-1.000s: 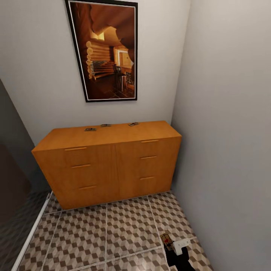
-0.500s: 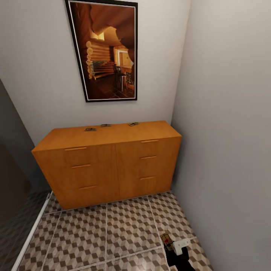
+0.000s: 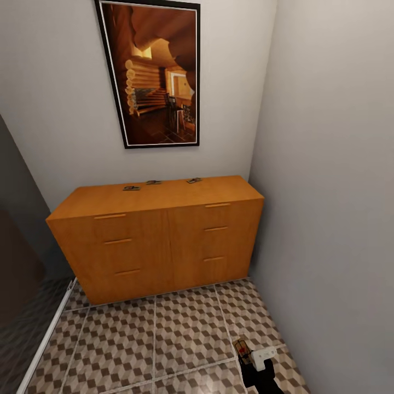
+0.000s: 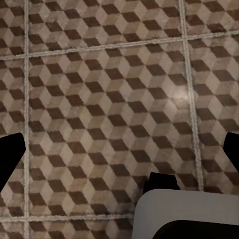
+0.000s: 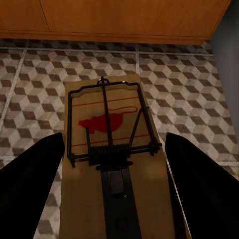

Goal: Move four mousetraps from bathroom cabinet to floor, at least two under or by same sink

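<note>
three mousetraps (image 3: 154, 182) on cabinet (image 3: 158, 241) top, rear edge | fourth mousetrap (image 5: 112, 154) between right jaws, over floor (image 3: 164, 339)

The cabinet (image 3: 158, 235) is smooth orange-brown wood with a soft sheen. The mousetrap (image 5: 112, 149) is pale matt wood (dark metal wire on top). The floor (image 3: 164, 339) is tile, slightly glossy.

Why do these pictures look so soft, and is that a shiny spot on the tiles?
Head view: evenly lit, slightly blurred, the three mousetraps on the cabinet mere specks. Left wrist view: a faint pale glare patch on the bathroom floor. Right wrist view: the mousetrap looms large and sharp between dark fingers.
</note>
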Tool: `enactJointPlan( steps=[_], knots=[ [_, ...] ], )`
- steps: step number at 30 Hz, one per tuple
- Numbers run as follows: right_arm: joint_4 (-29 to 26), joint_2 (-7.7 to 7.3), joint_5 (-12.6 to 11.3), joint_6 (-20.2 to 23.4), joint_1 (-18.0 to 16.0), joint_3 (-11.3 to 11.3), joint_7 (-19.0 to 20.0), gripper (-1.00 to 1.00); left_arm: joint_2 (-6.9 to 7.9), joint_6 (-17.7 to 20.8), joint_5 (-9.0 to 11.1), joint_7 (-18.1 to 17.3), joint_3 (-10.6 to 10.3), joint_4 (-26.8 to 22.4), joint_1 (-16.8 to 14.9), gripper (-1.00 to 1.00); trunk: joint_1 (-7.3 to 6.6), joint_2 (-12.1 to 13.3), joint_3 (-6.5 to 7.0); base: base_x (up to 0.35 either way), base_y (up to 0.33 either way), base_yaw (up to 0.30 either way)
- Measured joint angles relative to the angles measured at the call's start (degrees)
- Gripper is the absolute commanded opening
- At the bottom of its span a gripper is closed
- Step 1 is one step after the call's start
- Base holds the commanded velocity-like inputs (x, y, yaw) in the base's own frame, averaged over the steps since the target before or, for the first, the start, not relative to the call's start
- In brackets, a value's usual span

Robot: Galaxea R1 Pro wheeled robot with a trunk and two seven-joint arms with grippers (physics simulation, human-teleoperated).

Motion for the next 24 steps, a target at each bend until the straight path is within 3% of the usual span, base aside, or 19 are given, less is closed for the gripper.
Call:
enactJointPlan(
  steps=[24],
  knots=[
    [0.00,0.00,0.01,0.38,0.00,-0.01,-0.13,-1.00,0.00,0.00,0.01,0.00,-0.02,0.00,0.00,1.00,0.00,0.00,0.00,0.000,0.000,0.000]
  ],
)
